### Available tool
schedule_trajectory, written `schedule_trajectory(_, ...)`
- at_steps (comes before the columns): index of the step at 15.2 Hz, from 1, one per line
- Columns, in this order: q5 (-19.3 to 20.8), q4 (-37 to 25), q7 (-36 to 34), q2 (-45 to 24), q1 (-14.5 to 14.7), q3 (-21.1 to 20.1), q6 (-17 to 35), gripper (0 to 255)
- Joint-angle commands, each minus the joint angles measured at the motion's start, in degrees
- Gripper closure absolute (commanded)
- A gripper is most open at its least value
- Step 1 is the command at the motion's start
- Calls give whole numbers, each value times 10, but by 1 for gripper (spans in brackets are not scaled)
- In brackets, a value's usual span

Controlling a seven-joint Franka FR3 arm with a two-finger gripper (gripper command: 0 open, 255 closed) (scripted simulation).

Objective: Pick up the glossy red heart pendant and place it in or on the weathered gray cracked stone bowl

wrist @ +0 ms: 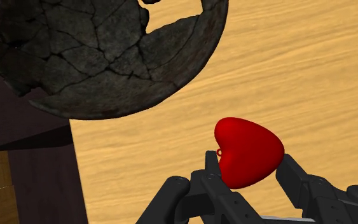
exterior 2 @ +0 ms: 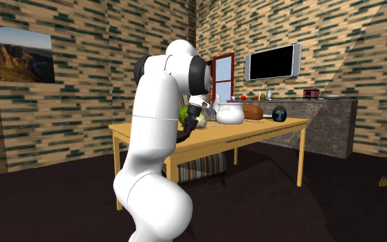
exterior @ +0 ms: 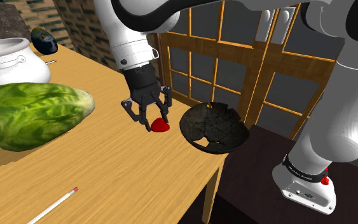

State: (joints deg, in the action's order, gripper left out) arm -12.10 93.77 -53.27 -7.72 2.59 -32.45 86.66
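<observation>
A glossy red heart pendant (wrist: 248, 151) sits clasped between the two black fingers of my gripper (wrist: 247, 170), just above the wooden table (exterior: 126, 172). In the shoulder view the gripper (exterior: 157, 121) holds the red heart (exterior: 161, 126) a short way to the left of the dark cracked stone bowl (exterior: 214, 127), which sits at the table's corner. The wrist view has the cracked bowl (wrist: 107, 51) ahead of the fingers, apart from the heart. In the second exterior view the arm's white body hides most of the hand.
A large green lettuce (exterior: 34, 113) lies at the shoulder view's left, with a white pot (exterior: 9, 62) and a dark round object (exterior: 44, 40) behind it. A white pencil (exterior: 53, 207) lies near the front. The table edge drops off right beside the bowl; a window frame (exterior: 234, 57) stands behind.
</observation>
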Motion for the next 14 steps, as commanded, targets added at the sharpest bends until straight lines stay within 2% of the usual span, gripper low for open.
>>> schedule_trajectory(1,2,4,0,-2,0,1,-2,255)
schedule_trajectory(3,3,0,-3,-7,2,0,-1,255)
schedule_trajectory(14,7,-98,-27,-19,6,-3,-85,255)
